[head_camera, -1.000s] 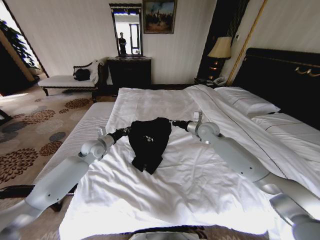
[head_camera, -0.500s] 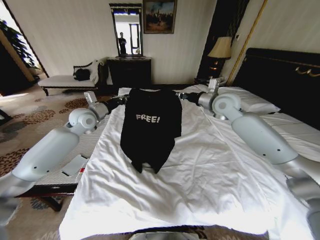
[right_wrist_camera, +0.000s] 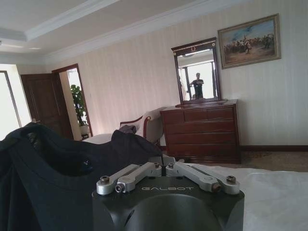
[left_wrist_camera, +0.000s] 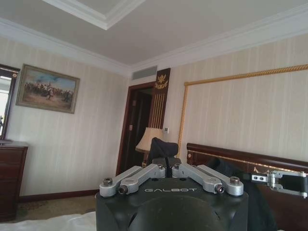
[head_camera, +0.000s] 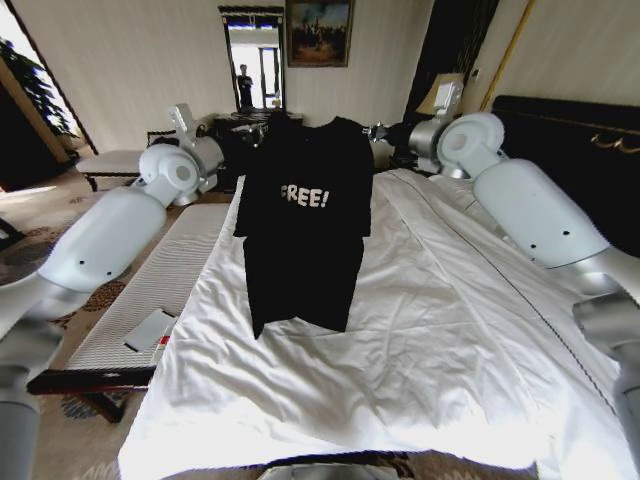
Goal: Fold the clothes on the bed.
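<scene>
A striped-wallpaper bedroom surrounds the white bed (head_camera: 400,330). The left gripper (head_camera: 262,130) and right gripper (head_camera: 372,131), upper centre of the head view, each appear clamped on a shoulder of the black garment (head_camera: 303,225), though the fingertips are hard to make out. The garment hangs spread, "FREE!" facing the camera, hem over the sheet.

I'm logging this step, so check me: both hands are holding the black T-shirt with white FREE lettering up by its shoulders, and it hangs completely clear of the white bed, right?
Not quite. The left hand and right hand do hold the black soft-fabric T-shirt with white "FREE!" lettering up by its shoulders, but it does not hang clear. The head view shows its hem resting on the white-sheeted bed.
</scene>
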